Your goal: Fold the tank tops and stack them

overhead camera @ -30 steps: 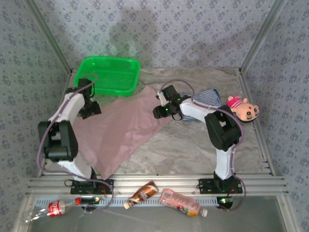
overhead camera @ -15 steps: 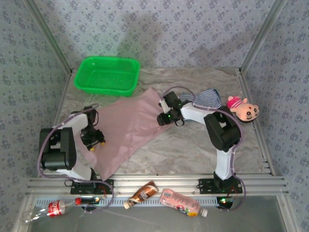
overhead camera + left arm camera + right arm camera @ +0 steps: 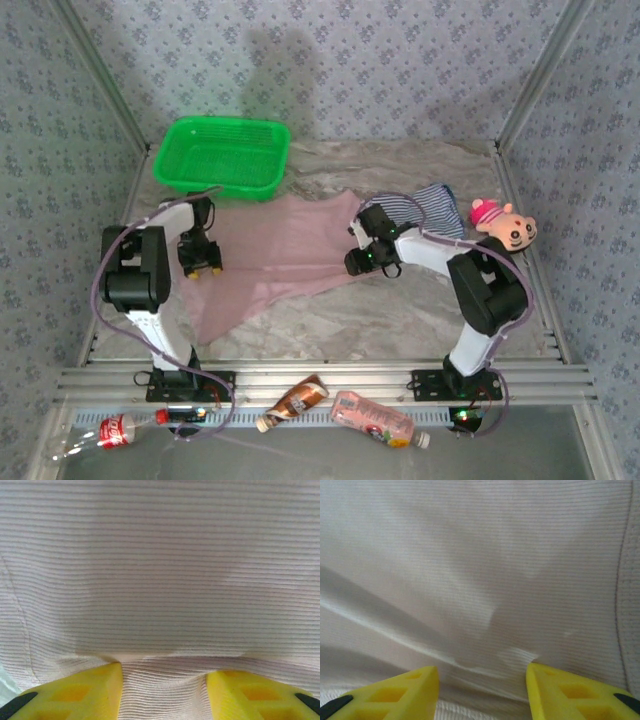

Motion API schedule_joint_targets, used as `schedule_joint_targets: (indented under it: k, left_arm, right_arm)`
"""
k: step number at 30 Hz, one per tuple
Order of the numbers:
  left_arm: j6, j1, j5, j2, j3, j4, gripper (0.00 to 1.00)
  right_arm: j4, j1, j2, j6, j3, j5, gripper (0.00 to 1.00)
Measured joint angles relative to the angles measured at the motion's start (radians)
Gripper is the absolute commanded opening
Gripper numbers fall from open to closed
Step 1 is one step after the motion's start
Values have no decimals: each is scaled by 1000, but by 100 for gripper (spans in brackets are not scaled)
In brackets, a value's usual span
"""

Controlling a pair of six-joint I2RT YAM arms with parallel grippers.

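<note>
The dusty pink tank top [image 3: 280,255] lies spread on the table between my two grippers, its ribbed cloth [image 3: 160,570] close under the left wrist camera and likewise under the right [image 3: 470,560]. My left gripper [image 3: 200,262] [image 3: 164,675] stands open at the top's left edge, a pucker of fabric rising between its yellow fingers [image 3: 95,690]. At the top's right corner my right gripper [image 3: 362,262] [image 3: 482,675] is also open, with creased cloth between its fingers [image 3: 560,690]. The navy-and-white striped tank top [image 3: 428,205] lies folded behind the right arm.
A green basket [image 3: 222,155] sits at the back left. A pink plush toy [image 3: 505,226] lies by the right wall. Three bottles [image 3: 375,420] lie below the table's front rail. Bare marbled table [image 3: 380,320] shows in front of the pink top.
The pink top has shifted right and now lies more level than diagonal. The right gripper moved right with its corner. The left gripper swung toward the front and down onto the cloth's edge.
</note>
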Motion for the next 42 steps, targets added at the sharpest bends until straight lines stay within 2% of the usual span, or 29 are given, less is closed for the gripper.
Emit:
schedule_joint_targets:
  k: [6,10,14,17,27,30,36,42]
  left_arm:
    - [-5,1,-6,-11,24,-24,54]
    - [-55,38,35,-149,-45,-62,56]
    - [-145,60,97,-342,-171,-87,56]
    - [-225,60,140,-424,-272,-103,56]
    - [-479,61,161,-649,-514,-108,55]
    - [-531,69,146,-649,-544,-97,55]
    - [-591,75,110,-621,-573,-57,54]
    - [-631,74,102,-595,-603,-12,49]
  right_arm:
    - [88,61,-176,-56,-118,-12,47]
    - [162,212,-283,-91,-217,-8,43]
    - [222,355,-278,-113,-245,-8,42]
    - [273,400,-219,-136,-233,-4,42]
    - [373,420,28,-182,-110,34,41]
    - [377,420,62,-194,-81,48,36]
    - [369,420,87,-232,-58,86,15]
    - [350,420,43,-256,-96,101,9]
